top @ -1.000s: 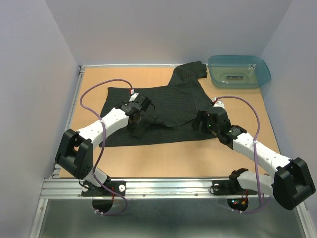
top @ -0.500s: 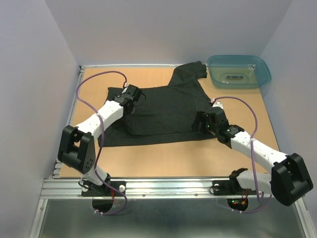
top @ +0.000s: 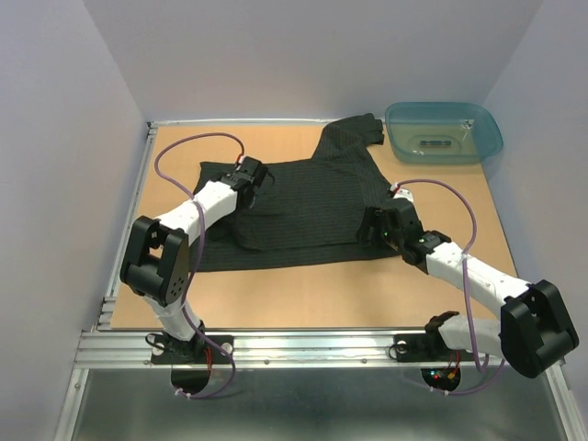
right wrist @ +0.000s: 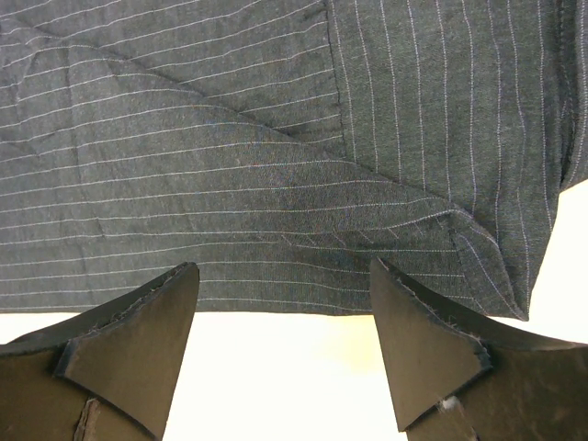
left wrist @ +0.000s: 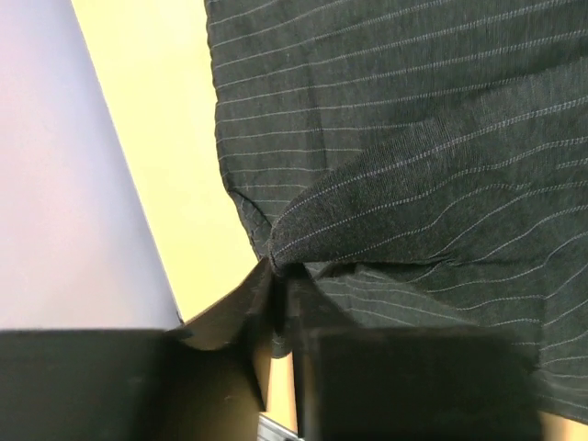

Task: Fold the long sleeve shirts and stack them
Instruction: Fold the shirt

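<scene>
One black pinstriped shirt (top: 303, 207) lies spread across the middle of the table, one sleeve (top: 354, 133) reaching to the back. My left gripper (top: 250, 175) is at the shirt's back left part, shut on a pinched fold of the cloth (left wrist: 367, 211), as the left wrist view (left wrist: 278, 276) shows. My right gripper (top: 372, 231) is open at the shirt's near right edge. In the right wrist view (right wrist: 285, 303) its fingers (right wrist: 138, 340) stand wide apart with their tips over the cloth, just past the hem (right wrist: 276, 294). No buttons or tag show.
A teal plastic tub (top: 444, 131) stands at the back right corner, just beyond the sleeve. Grey walls close the table on left, back and right. A metal rail (top: 303, 347) runs along the near edge by the arm bases.
My left gripper moved a short way to the shirt's back left part, carrying cloth with it. The fold in the middle has flattened. The right gripper shifted only slightly.
</scene>
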Action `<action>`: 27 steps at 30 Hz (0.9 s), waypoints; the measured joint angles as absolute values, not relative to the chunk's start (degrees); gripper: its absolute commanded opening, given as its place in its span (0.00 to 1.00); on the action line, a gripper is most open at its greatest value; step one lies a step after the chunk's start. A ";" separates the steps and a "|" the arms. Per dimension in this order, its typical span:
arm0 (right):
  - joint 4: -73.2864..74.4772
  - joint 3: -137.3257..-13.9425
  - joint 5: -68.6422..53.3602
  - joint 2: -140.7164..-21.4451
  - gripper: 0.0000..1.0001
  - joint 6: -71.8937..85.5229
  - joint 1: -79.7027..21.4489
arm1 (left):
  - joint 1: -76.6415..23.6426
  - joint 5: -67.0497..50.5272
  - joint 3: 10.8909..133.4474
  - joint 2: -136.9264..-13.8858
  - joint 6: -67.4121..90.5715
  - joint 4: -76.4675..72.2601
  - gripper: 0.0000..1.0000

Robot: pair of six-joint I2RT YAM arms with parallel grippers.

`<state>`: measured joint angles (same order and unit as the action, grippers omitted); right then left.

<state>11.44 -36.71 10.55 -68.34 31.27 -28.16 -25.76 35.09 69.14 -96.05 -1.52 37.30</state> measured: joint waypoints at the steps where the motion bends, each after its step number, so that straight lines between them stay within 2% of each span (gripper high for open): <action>1: 11.44 -36.71 10.63 -68.34 0.80 31.24 -28.16 | -25.76 35.18 70.37 -96.51 -1.39 38.28 0.31; 2: 11.44 -36.71 10.74 -68.34 0.80 31.20 -28.16 | -25.76 35.20 71.22 -96.73 -1.34 38.72 0.36; 3: 11.44 -36.71 10.76 -68.36 0.80 31.14 -28.16 | -25.76 35.62 72.53 -97.03 -1.21 39.53 0.51; 9: 11.44 -36.71 10.76 -68.38 0.80 30.81 -28.16 | -24.82 39.55 76.60 -97.25 0.99 41.69 0.75; 13: 11.44 -36.71 10.74 -68.29 0.80 30.22 -28.16 | -21.41 40.56 76.66 -96.77 3.11 41.34 0.77; 19: 11.40 -38.76 8.36 -69.56 0.79 28.75 -28.16 | -18.22 34.02 74.61 -89.80 6.83 35.97 0.79; 23: 10.76 -41.06 6.66 -71.64 0.79 27.59 -28.16 | -15.22 26.33 66.52 -78.72 11.40 28.80 0.79; 27: 9.80 -41.63 4.93 -72.20 0.79 26.98 -28.16 | -6.00 17.32 56.75 -70.89 16.14 21.02 0.79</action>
